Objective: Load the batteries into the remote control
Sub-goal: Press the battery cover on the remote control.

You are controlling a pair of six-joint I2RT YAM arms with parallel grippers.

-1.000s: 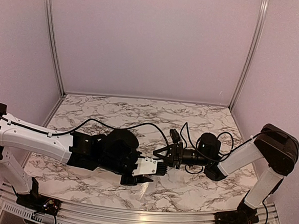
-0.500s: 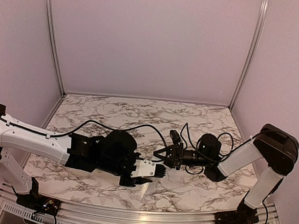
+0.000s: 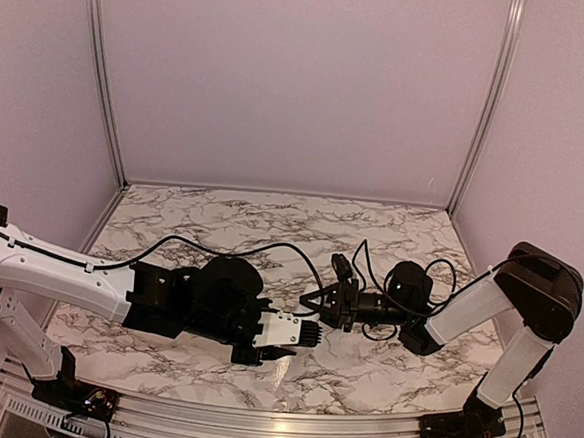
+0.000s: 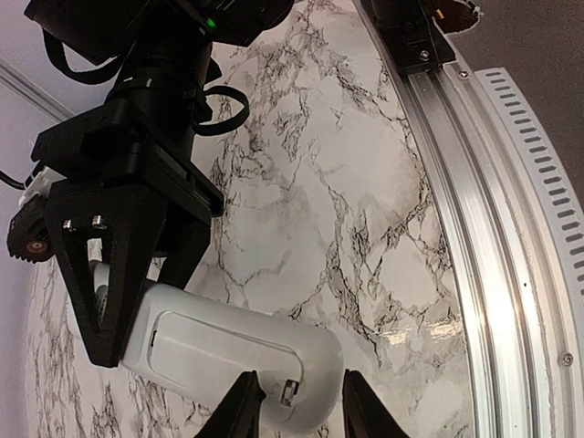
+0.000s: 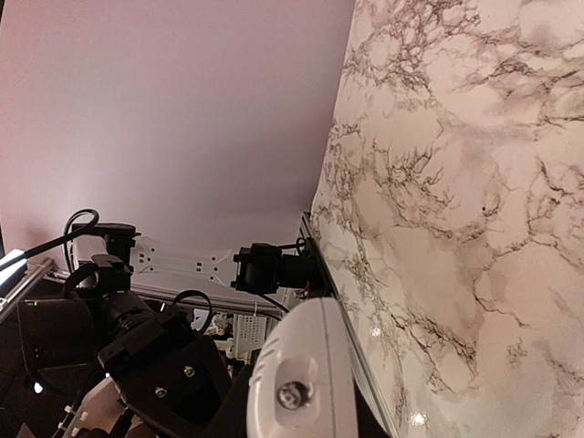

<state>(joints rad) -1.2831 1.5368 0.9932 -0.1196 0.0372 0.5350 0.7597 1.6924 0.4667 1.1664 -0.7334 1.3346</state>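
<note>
The left jaws are open at one end of the remote control (image 4: 228,351). The right jaws are closed on the other end. So only the right jaws hold the small white thing. It is over the middle of the table (image 3: 222,214), close to its near edge. The side with the battery slot faces the left wrist camera, and the lid is off. I cannot see the batteries anywhere.

What could go wrong? If the left arm knocks against it, the remote control could pop out of the right grip and drop onto the table. The left jaws hold only the very end, so I think it would slip there first. The right jaws sit close to the battery slot's far end, so they might block the lid from going back on.

The left arm (image 3: 67,279) reaches low from the left near corner, stretched out toward the middle. The right arm (image 3: 466,306) rises at the right near corner, bends, then reaches left, with its wrist pointing at the left jaws.
</note>
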